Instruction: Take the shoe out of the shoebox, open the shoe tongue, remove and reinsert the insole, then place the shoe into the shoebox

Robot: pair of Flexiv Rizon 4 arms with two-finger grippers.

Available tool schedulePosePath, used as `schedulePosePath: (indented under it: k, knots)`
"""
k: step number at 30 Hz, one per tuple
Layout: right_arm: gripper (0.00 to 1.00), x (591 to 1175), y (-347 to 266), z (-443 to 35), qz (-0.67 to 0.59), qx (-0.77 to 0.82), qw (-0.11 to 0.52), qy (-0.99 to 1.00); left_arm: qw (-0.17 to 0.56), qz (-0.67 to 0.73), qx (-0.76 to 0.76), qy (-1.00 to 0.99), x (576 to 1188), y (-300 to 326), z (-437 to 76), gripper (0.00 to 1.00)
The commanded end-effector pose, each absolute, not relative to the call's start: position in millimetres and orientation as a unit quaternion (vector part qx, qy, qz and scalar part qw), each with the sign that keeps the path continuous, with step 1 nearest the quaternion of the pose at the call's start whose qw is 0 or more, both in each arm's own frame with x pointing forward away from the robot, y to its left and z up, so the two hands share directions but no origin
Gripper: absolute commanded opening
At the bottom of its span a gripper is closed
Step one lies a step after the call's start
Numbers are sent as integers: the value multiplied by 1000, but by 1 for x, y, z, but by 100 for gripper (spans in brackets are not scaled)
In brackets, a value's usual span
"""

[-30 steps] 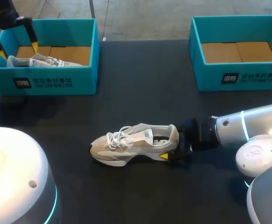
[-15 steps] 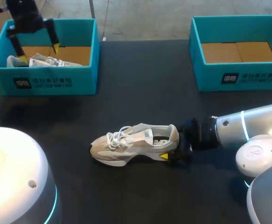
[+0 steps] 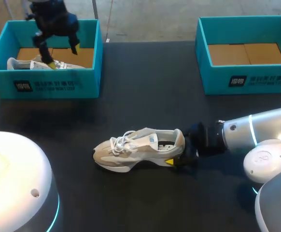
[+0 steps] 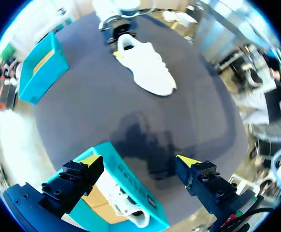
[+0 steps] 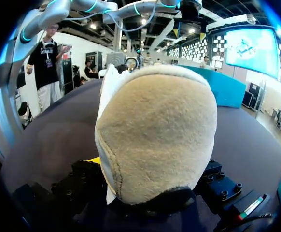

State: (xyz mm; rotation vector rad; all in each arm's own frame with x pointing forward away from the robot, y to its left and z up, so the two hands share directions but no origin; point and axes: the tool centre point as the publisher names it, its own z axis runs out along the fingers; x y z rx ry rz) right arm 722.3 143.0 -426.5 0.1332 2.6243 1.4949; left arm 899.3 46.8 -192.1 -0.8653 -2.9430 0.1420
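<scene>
beige-and-white lace-up shoe (image 3: 138,150) rests on the black table (image 3: 140,96), heel clamped in the right gripper (image 3: 178,153). left gripper (image 4: 139,161) hangs, fingers spread apart, above a teal cardboard shoebox (image 4: 131,178), second pale shoe (image 4: 123,205) beneath it.

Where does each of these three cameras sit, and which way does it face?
Head view: above and behind the robot, looking down on the table; both arms show, left gripper over the left shoebox, right gripper shut on the shoe.
Left wrist view: on the left wrist, looking past its open fingers into that shoebox, table beyond.
Right wrist view: on the right wrist, facing the shoe's heel close up between its fingers.
Shared: all three show the shoe.
</scene>
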Motion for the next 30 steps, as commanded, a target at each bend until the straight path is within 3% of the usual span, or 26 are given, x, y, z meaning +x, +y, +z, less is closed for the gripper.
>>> schedulePosePath:
  k: [1,27,30]
  knots:
    - [0,721,149,-433,491,44,59,868,7,55,-245,-968,891,35,-192,100]
    - [0,721,149,-433,491,44,59,868,-9,60,-249,-967,887,30,-190,100]
    - [0,721,149,-433,491,44,59,868,19,77,-207,-975,884,26,-193,100]
